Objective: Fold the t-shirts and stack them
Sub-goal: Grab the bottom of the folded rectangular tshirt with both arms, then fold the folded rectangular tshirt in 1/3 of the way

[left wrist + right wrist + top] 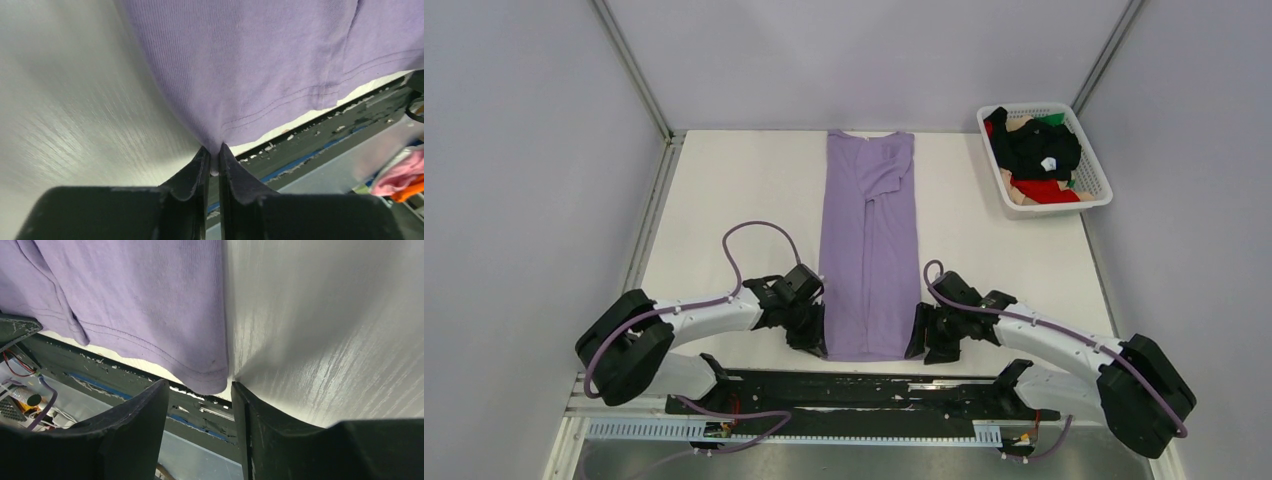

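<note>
Lavender shirt (869,250) lies down the middle of the table (724,200), folded into a long narrow strip with its neck toward the table's far edge and its hem at the near edge. One sleeve shows folded inward near the neck, and whatever lies under the top layer is hidden. At the hem's left corner the left gripper (213,160) has its fingers pressed nearly together on a pinch of cloth, and the corner's tip vanishes between them. At the hem's right corner the right gripper (199,385) stands spread, with the corner sitting in the gap. Its outer finger is just beside the cloth's edge, but whether it touches cannot be told. From above, the left fingertips are lost against the dark gripper body. A basket (1064,207) sits at the table's far right corner and holds a heap: a black shirt (1034,150) on top, a red shirt (1046,190) under it, and beige cloth (1022,198) and green cloth (1054,120) at the edges. How many garments it holds is unclear. A pink and orange thing (400,175), blurred and cut off, shows past the table's near edge.
</note>
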Motion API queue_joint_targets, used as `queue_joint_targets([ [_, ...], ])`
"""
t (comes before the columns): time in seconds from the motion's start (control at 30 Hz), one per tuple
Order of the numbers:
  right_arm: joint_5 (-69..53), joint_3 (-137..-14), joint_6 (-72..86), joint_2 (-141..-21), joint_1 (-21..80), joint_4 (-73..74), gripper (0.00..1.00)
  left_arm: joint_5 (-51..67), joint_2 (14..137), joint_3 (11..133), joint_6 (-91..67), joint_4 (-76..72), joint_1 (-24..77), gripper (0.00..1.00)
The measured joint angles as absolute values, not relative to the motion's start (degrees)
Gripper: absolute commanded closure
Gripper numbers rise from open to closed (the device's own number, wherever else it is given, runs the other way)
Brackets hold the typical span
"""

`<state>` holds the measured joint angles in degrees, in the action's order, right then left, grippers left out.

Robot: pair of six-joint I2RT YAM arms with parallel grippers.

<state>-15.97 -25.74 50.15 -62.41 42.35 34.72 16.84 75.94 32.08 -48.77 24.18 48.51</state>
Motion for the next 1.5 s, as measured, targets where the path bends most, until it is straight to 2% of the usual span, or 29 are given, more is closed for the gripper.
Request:
queue_joint_targets([
  [0.07, -15.4, -25.8, 50.5, -62.7, 42.3, 34.3, 0.51, 17.1, 76.6, 32.3, -48.7, 24.0, 48.5, 1.00],
  [0.13, -15.2, -25.8, 50.7, -63.1, 42.3, 33.8, 0.56, 17.5, 76.8, 32.4, -48.6, 23.9, 48.5, 1.00],
  [0.27, -14.9, -25.7, 50.8, -64.5, 42.3, 31.9, 0.80, 17.5, 76.8, 32.5, -48.6, 24.0, 48.5, 1.00],
  [0.4, -16.1, -25.5, 50.8, -66.7, 42.4, 29.6, 1.00, 16.9, 76.0, 32.5, -48.5, 25.1, 48.5, 1.00],
  [0.7, -17.6, -23.2, 52.2, -63.4, 48.9, 27.4, 1.00, 17.9, 68.1, 31.0, -48.6, 29.0, 48.5, 1.00],
  [0.93, -16.1, -25.5, 51.5, -62.8, 48.6, 30.5, 1.00, 18.2, 65.3, 33.6, -48.0, 29.9, 48.4, 1.00],
  [1.13, -12.7, -36.2, 47.3, -68.1, 44.2, 31.0, 1.00, 14.9, 70.2, 44.1, -44.0, 29.2, 45.7, 1.00],
  [1.37, -9.2, -46.7, 40.7, -74.5, 36.8, 30.4, 1.00, 16.0, 78.3, 48.5, -42.4, 21.2, 34.6, 1.00],
  [1.5, -7.6, -50.7, 38.7, -78.1, 32.9, 29.0, 1.00, 17.1, 86.7, 55.7, -41.3, 18.9, 30.9, 1.00],
])
